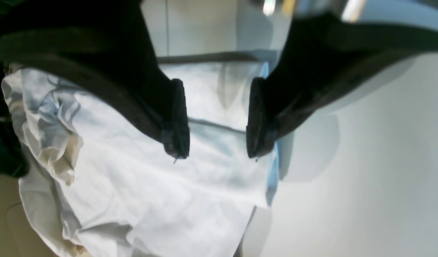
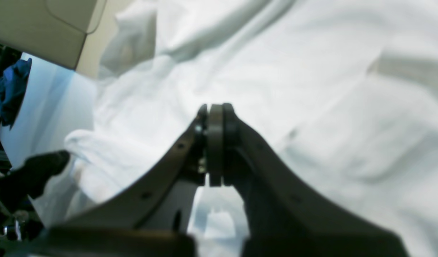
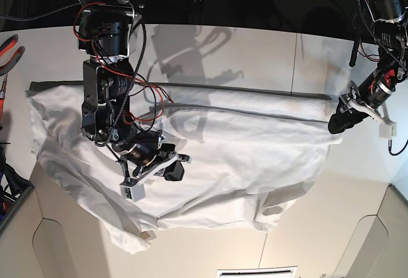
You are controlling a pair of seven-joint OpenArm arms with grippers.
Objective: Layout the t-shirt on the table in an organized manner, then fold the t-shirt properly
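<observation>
While the t-shirt point(image 3: 210, 157) lay spread but wrinkled across the table point(image 3: 255, 48), the left gripper point(image 1: 217, 119) hovered released over its edge; the right gripper point(image 2: 215, 142) was clenched over the cloth, apparently empty. Risk: a shallow pinch could drag and bunch the fabric.

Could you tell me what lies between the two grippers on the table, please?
In the base view, only the wrinkled white cotton t-shirt stretches between the right gripper and the left gripper; nothing else lies there.
</observation>
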